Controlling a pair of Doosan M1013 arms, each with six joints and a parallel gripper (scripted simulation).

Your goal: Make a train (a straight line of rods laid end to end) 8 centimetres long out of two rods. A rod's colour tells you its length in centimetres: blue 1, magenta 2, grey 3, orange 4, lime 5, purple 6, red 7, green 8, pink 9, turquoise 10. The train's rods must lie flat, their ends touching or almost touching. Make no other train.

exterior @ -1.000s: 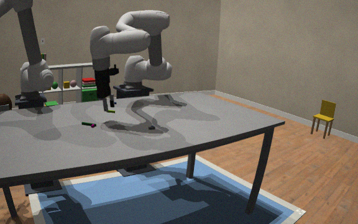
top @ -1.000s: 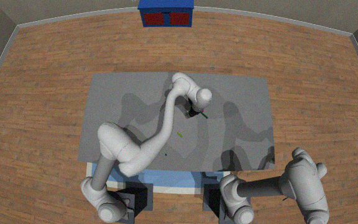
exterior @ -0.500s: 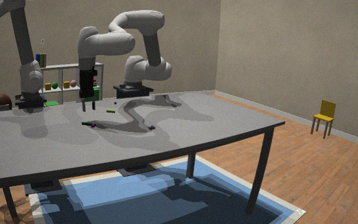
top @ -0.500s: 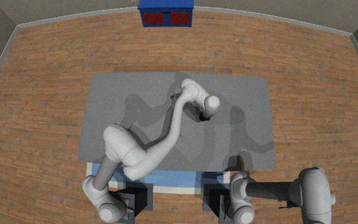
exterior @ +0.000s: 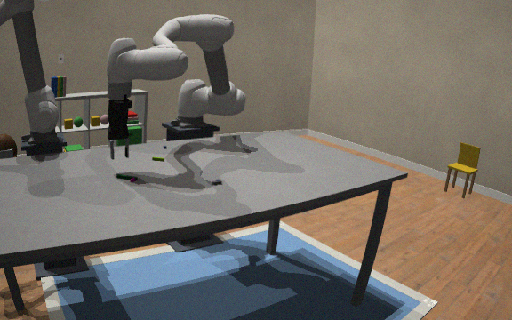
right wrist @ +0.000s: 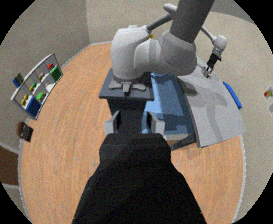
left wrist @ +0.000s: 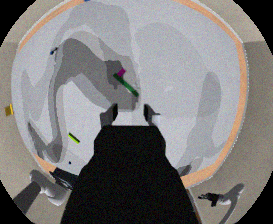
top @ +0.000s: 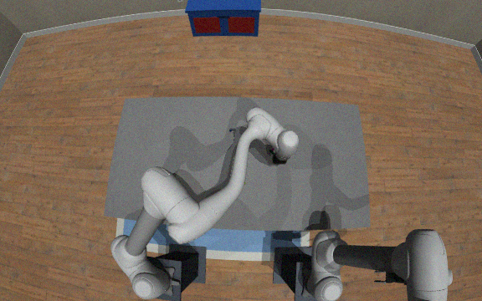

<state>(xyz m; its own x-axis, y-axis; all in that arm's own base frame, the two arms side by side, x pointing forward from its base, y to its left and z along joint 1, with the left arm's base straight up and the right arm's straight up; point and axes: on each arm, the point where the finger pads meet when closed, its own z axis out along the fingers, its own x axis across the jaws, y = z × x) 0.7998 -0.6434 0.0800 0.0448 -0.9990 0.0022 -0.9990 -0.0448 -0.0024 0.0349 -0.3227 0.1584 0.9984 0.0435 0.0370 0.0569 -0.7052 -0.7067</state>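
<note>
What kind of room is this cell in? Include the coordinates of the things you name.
Looks like a playroom or classroom, though that's a guess: a small yellow chair (exterior: 468, 156), a shelf unit (exterior: 86, 111) holding balls and blocks, and a blue cabinet (top: 223, 6) with red doors.

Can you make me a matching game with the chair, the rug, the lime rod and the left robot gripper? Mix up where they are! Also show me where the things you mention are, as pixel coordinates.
Things:
1. chair (exterior: 469, 156) (left wrist: 8, 109)
2. rug (top: 241, 239) (exterior: 163, 277) (right wrist: 164, 102)
3. lime rod (exterior: 158, 159) (left wrist: 74, 138)
4. left gripper (top: 279, 160) (exterior: 119, 156) (left wrist: 130, 114) (right wrist: 206, 74)

Places:
A. open, above the table (top: 141, 125) (exterior: 60, 213) (left wrist: 187, 60) (right wrist: 229, 127)
B. on the wooden floor, near a wall
C. lying flat on the table
D. on the floor, partly under the table

Right pairs: 1-B, 2-D, 3-C, 4-A
</note>
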